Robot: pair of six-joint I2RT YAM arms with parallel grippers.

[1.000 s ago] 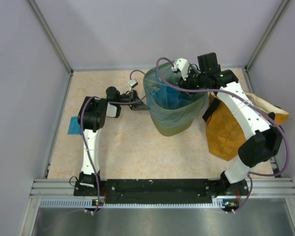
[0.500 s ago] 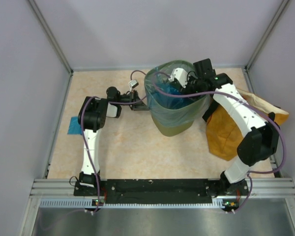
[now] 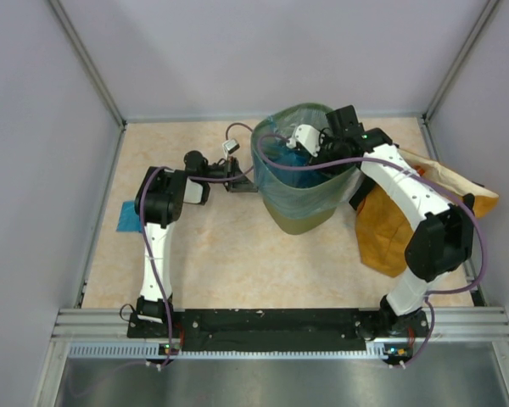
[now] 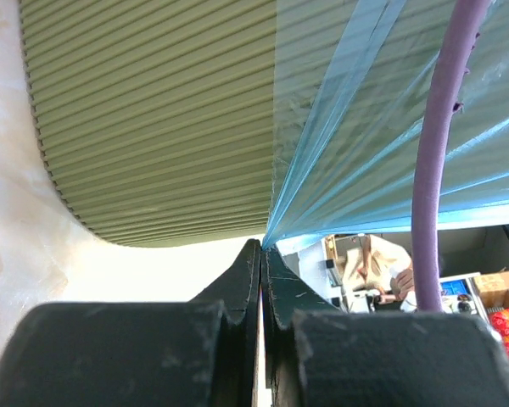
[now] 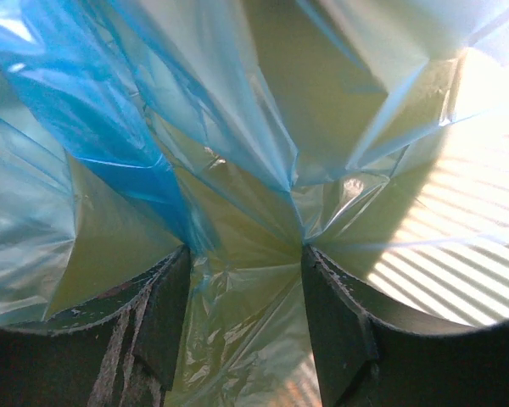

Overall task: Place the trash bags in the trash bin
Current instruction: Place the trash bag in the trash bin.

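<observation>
Trash bin (image 3: 304,222) upright on counter (image 3: 212,254), roughly 1 o'clock from counter centre in the top view. Large trash bag (image 3: 276,182) lines it: pale blue film is draped over the rim and down the outer wall, and olive mesh shows bare only near the base.

Left tool (image 3: 248,179) sits at the bin's 9 o'clock side, low, just outside the wall. Left wrist view:
- Both jaws are pressed together with no gap.
- A pleat of the large trash bag (image 4: 356,144) is pinched at their tips and fans up toward 1 o'clock.
- The ribbed olive wall of the trash bin (image 4: 153,119) fills the 11 o'clock quarter.
- Purple cable (image 4: 433,170) crosses the film at 2 o'clock.

Reading: left tool closed on the large trash bag.

Right tool (image 3: 304,146) reaches over the rim from 3 o'clock, tips down inside the bin mouth. Right wrist view:
- The fingers (image 5: 165,314) stand well apart.
- Crumpled film of the large trash bag (image 5: 237,212) fills the gap and everything above it.
- A darker blue fold runs from 10 o'clock down to the finger at 8 o'clock.
- Mesh pattern glows through the film at 4 o'clock.

Reading: right tool open, nothing clamped.

Folded trash bag (image 3: 125,217), a small blue square, lies flat on the counter at the far 9 o'clock edge, well apart from the bin and outside it.

Mustard-orange sack (image 3: 388,233) lies at the bin's 4 o'clock; touching the bin or only beside it, cannot tell
</observation>
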